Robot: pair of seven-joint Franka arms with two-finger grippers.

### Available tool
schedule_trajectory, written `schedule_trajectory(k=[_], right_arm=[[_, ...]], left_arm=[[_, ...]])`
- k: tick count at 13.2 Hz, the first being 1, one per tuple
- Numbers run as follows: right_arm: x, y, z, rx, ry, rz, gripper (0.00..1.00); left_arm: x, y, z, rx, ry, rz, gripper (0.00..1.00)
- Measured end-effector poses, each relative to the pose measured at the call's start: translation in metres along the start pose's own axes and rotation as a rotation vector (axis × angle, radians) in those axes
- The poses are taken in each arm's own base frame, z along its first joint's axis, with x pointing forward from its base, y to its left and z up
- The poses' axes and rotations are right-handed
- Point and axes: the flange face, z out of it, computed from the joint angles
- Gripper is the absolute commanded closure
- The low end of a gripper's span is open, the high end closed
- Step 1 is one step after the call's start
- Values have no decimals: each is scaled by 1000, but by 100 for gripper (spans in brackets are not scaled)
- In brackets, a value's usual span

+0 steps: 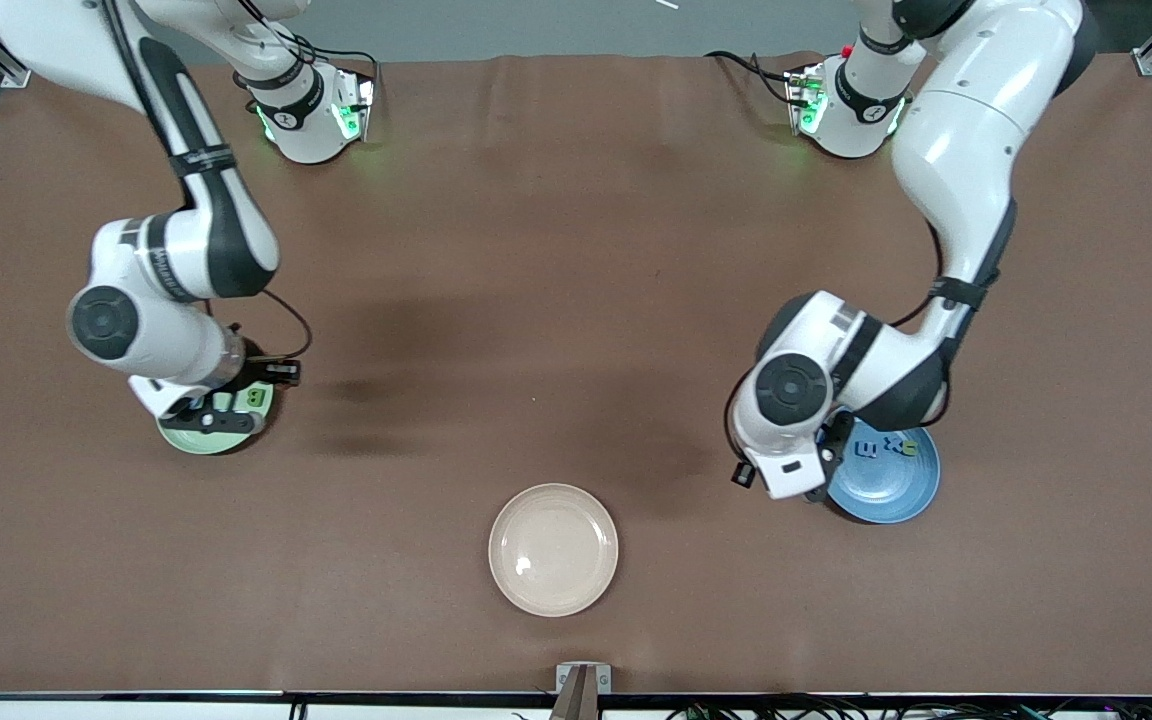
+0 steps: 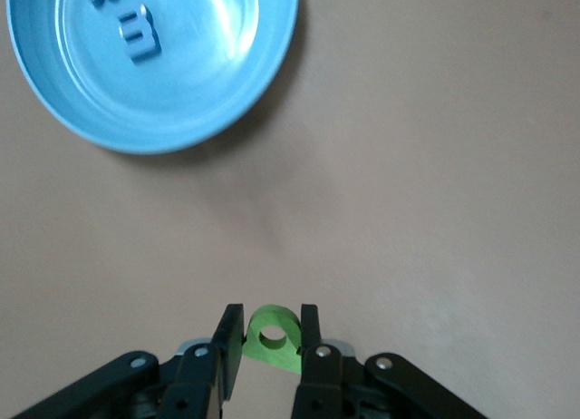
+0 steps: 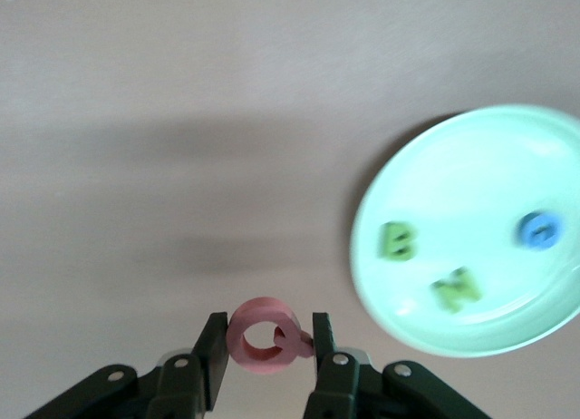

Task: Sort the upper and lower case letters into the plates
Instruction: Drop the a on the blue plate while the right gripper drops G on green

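My left gripper (image 2: 271,331) is shut on a green letter (image 2: 275,345) with a round hole, held over bare table beside the blue plate (image 2: 217,83). That plate (image 1: 896,485) holds a blue letter (image 2: 140,34) and others (image 1: 899,446). My right gripper (image 3: 265,333) is shut on the pink-red letter Q (image 3: 256,339), held over bare table beside the pale green plate (image 3: 453,188). That plate (image 1: 198,440) holds a green B (image 3: 396,240), a green N (image 3: 456,289) and a blue letter (image 3: 538,230). In the front view both hands hide their fingers.
A cream-beige plate (image 1: 553,550) lies empty near the front camera, midway along the brown table (image 1: 556,300). The arms' bases (image 1: 311,115) stand at the table's back edge.
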Motion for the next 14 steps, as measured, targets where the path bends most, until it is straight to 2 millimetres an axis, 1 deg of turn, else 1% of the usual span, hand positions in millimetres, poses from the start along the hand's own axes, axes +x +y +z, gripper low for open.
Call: schedule_trajectory(k=[1,2,4,6,7,9,11,14], right_arm=[[5,22,1,-9,10,-32,76],[10,42,6,-18,21,-55,76],[16,75,29,-17,22,-89,76],[21,97,56,-12,22,-113,76],[23,104,68,-10,23,-119,76],[25,113,86,-7,20,-131,76],[27,121,95,-5,24,-134,76],[31,124,107,-7,44,-144,76]], left_arm=[[13,-5,5,11,-17,13,99],[23,-10,10,20,-30,22,100],[34,-16,14,30,-45,43,99],[40,-21,7,27,-38,65,100],[46,-25,0,23,-33,81,100],[63,-39,-9,25,-31,109,100],[84,-53,-9,38,-30,132,100],[106,-67,0,60,-38,163,100]])
